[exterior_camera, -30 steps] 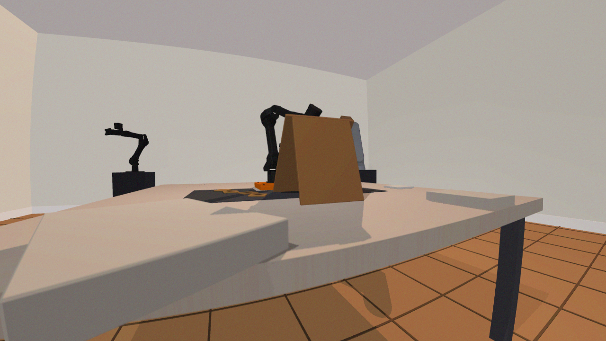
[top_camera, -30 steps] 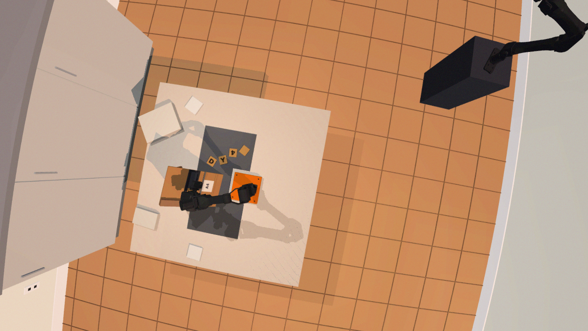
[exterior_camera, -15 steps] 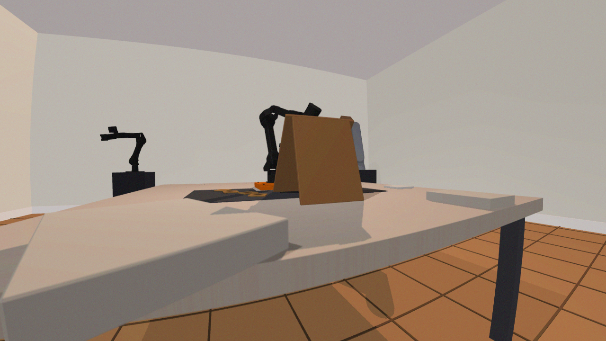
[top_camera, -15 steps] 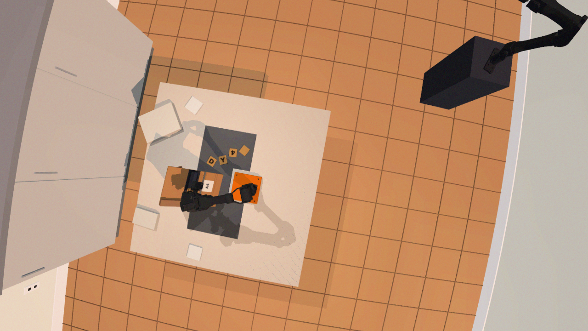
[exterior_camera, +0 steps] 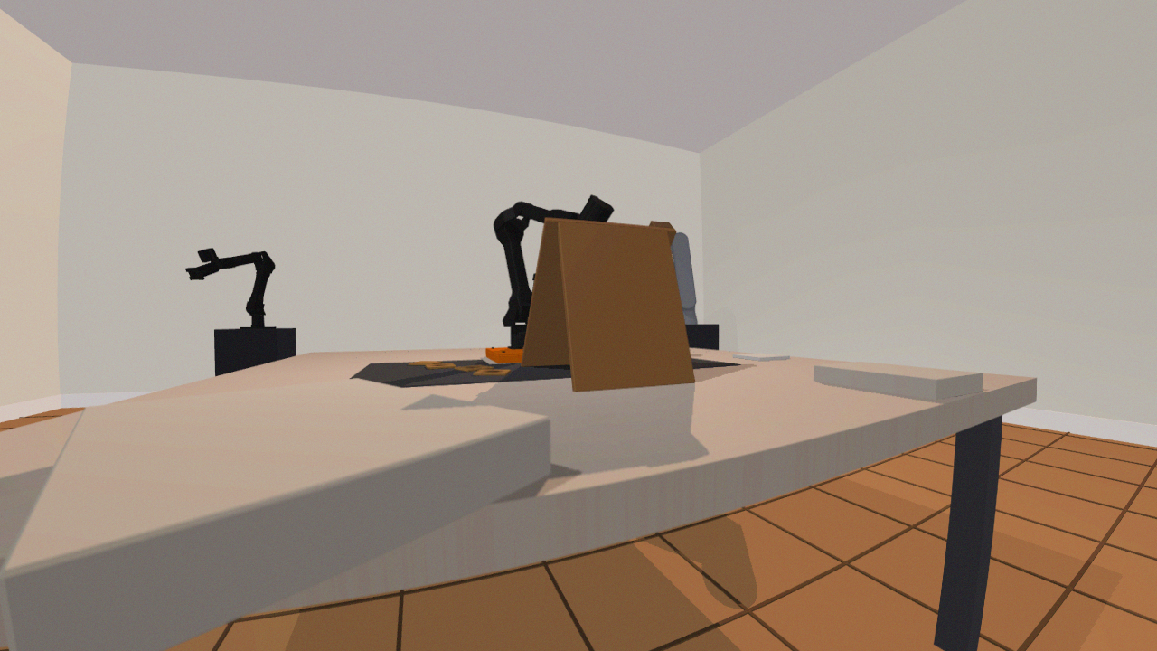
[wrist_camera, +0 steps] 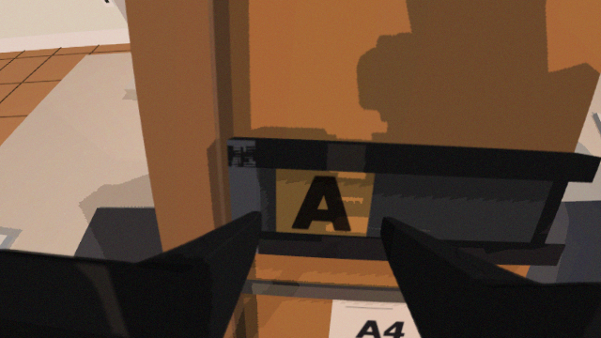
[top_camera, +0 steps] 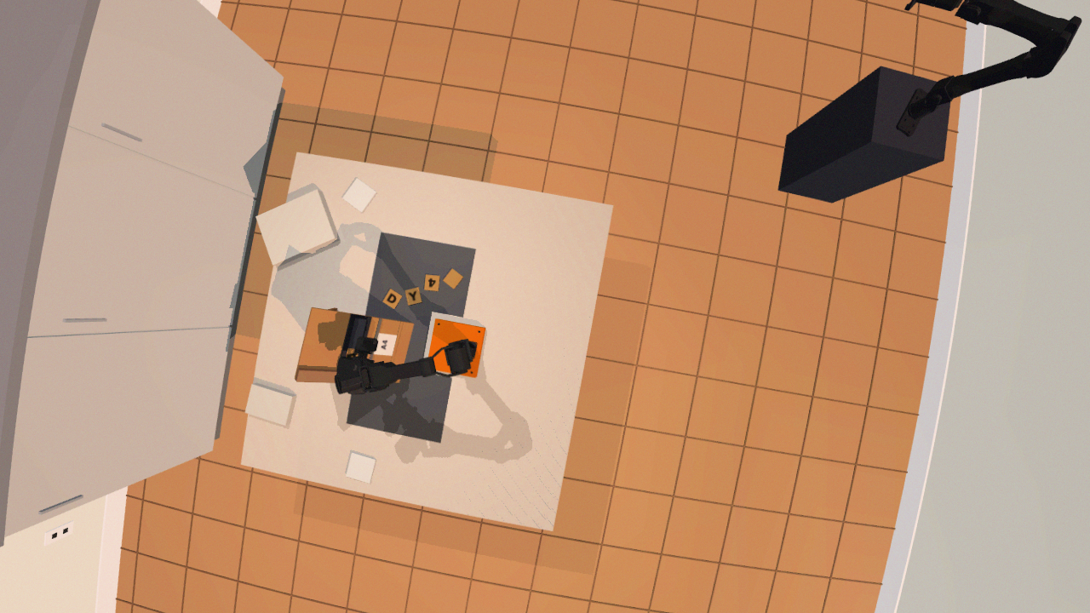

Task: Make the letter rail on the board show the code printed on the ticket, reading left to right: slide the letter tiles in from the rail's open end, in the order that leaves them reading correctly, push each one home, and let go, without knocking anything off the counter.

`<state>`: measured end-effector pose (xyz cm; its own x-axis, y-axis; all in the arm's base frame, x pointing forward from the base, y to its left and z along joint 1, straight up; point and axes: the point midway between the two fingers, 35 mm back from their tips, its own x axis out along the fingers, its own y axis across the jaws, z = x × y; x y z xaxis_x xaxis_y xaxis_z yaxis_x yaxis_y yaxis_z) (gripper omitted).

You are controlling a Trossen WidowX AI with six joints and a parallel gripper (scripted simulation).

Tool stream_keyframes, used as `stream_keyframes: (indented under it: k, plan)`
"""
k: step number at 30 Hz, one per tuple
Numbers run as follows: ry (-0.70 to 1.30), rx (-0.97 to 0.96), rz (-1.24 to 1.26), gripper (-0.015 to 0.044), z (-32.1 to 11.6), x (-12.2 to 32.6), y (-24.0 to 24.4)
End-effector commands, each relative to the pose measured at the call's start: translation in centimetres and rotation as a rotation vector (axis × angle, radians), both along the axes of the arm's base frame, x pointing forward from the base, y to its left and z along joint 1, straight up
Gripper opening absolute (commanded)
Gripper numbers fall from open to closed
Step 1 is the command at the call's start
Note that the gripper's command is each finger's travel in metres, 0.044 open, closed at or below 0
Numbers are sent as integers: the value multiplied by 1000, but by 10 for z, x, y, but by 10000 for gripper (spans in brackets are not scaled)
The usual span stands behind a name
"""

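In the wrist view my gripper (wrist_camera: 320,222) is open, with a gap between each finger and the A tile (wrist_camera: 324,199). That tile lies upright in the left part of the dark letter rail (wrist_camera: 470,161) (top_camera: 356,332); to its right the rail shows no tile, and a dark bar crosses the right end. The rail is on the brown board (wrist_camera: 305,70) (exterior_camera: 626,307). The ticket (wrist_camera: 345,319) (top_camera: 385,344) reads A4; a finger partly covers it in the wrist view. The D tile (top_camera: 392,299), Y tile (top_camera: 413,295), 4 tile (top_camera: 431,283) and a blank-looking tile (top_camera: 453,277) lie beside the board.
A dark mat (top_camera: 427,248) lies under the loose tiles. The orange arm base (top_camera: 450,335) stands near the board. Pale blocks (top_camera: 297,226) (top_camera: 269,403) lie near the counter edge by the cabinets, and thin white squares (top_camera: 358,194) (top_camera: 360,466) lie towards two other edges.
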<state>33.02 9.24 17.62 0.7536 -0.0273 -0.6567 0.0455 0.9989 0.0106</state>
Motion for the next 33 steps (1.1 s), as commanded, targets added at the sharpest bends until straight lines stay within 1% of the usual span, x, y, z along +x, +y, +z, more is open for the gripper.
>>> stream_keyframes:
  k: [1,33]
  plan:
    - [-3,2,-5,295,2,-2,0]
    - [-2,2,-5,295,11,-15,1]
